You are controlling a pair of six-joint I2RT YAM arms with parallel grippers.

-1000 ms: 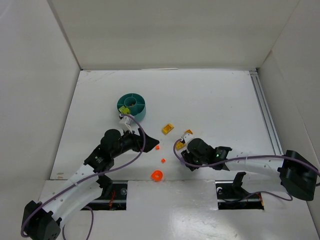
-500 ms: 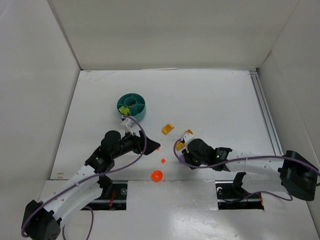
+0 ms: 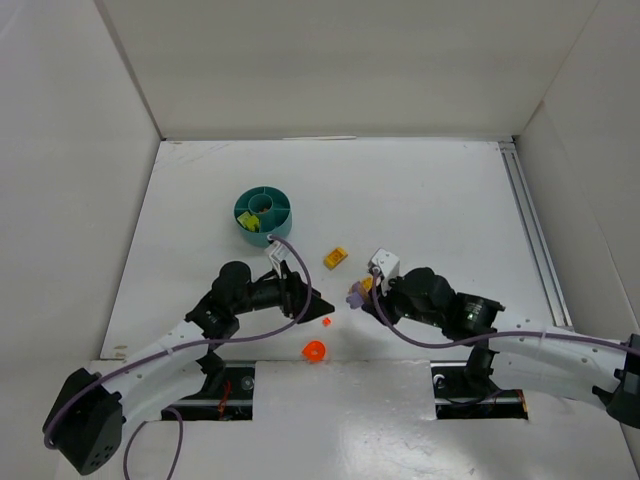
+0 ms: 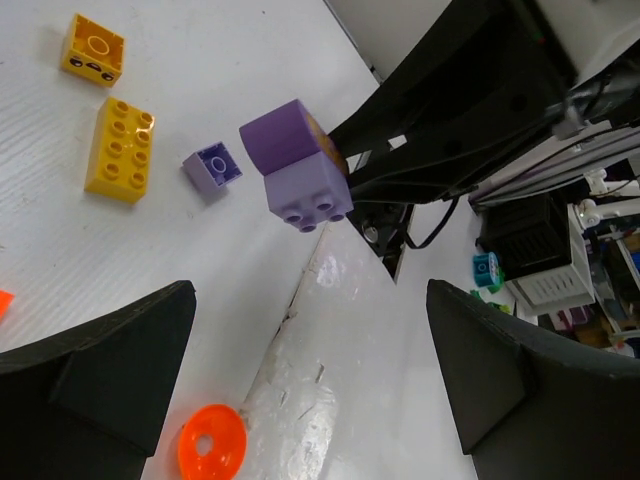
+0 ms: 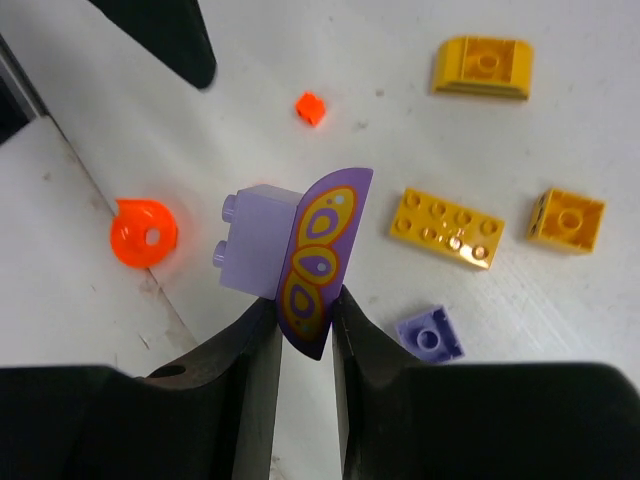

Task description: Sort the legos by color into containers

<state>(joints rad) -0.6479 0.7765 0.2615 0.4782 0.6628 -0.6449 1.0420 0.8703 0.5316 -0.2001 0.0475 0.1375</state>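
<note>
Our right gripper (image 5: 305, 305) has just pinched shut on the purple butterfly-wing lego (image 5: 262, 248) and lifted it off the table, near centre. Our left gripper (image 4: 310, 350) stays spread wide, empty. We judge the teal dish (image 3: 272, 236), far left, comes next.

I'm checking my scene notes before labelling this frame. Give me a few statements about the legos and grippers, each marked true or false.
1. The right gripper is shut on a purple lego. True.
2. The left gripper also holds a lego. False: its jaws stand open and empty.
3. The orange ring lies inside a container. False: it lies on the table, outside the teal dish.
4. A small purple tile lies beside the long yellow brick. True.
</note>
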